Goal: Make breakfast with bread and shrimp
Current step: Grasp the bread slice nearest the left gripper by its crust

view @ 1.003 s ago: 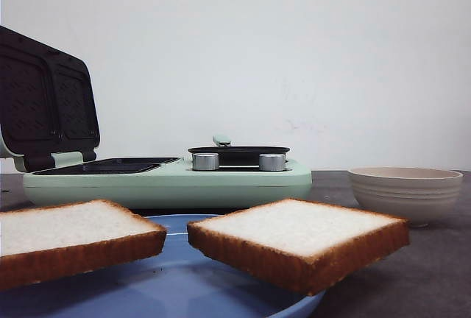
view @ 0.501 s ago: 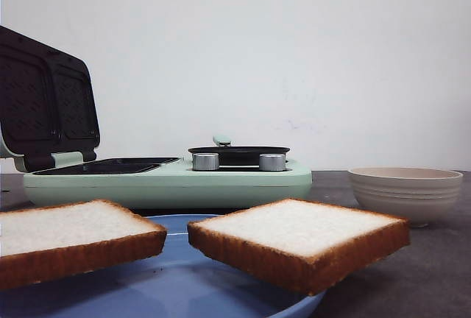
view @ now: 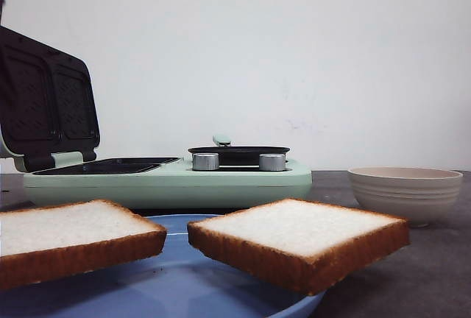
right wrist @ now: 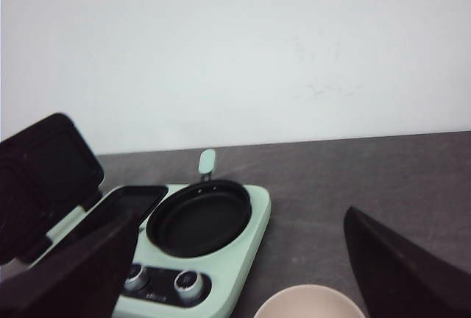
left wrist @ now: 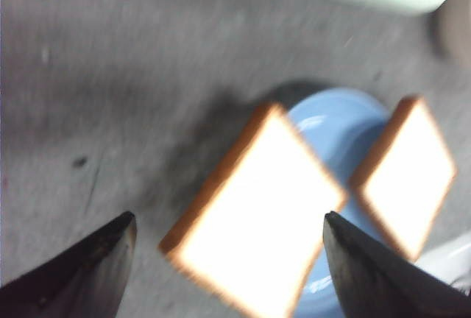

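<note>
Bread slice (left wrist: pixel 254 207) on the left, light and squashy — take it gently by the crusts; left gripper (left wrist: pixel 228 259) hovers above, jaws spread and empty.

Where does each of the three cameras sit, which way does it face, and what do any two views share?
Front view: low at table level, facing forward past the bread to the breakfast maker; a bit of the left arm shows at the left edge.
Left wrist view: above the plate, looking down; left gripper open.
Right wrist view: raised, facing the maker and wall; right gripper open.
Shared: front and left wrist both show the two bread slices.
</note>
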Controlling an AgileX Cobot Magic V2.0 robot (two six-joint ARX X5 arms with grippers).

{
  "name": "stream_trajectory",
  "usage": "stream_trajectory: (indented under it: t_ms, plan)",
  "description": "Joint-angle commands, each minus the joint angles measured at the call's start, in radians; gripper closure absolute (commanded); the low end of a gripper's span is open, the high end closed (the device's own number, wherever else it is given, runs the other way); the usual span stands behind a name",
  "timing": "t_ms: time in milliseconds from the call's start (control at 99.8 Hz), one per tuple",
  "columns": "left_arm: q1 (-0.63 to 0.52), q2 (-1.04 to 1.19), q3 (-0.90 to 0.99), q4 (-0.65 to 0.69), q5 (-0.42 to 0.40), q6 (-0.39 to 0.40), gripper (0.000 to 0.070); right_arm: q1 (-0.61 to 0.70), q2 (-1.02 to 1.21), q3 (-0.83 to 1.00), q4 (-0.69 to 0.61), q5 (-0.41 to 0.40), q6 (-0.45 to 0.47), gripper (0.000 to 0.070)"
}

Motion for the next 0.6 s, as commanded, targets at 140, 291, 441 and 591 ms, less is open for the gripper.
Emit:
stream_trajectory:
  t_ms: [140, 291, 441, 591]
  plan:
    - [0.002, 0.135, 0.008, -0.038, 0.073, 0.119, 0.0257, 0.032, 0.003, 0.010, -0.009, -0.003, -0.027, 0.0140]
    - [0.000, 0.213, 0.008, -0.031, 0.174, 0.145, 0.0257, 0.043, 0.003, 0.010, -0.009, 0.000, -0.043, 0.0140]
    - [-0.001, 0.282, 0.008, -0.041, 0.181, 0.153, 0.0257, 0.044, 0.003, 0.010, -0.009, 0.000, -0.047, 0.0140]
    - [-0.002, 0.333, 0.008, -0.045, 0.239, 0.158, 0.0257, 0.044, 0.003, 0.010, -0.009, 0.001, -0.048, 0.0140]
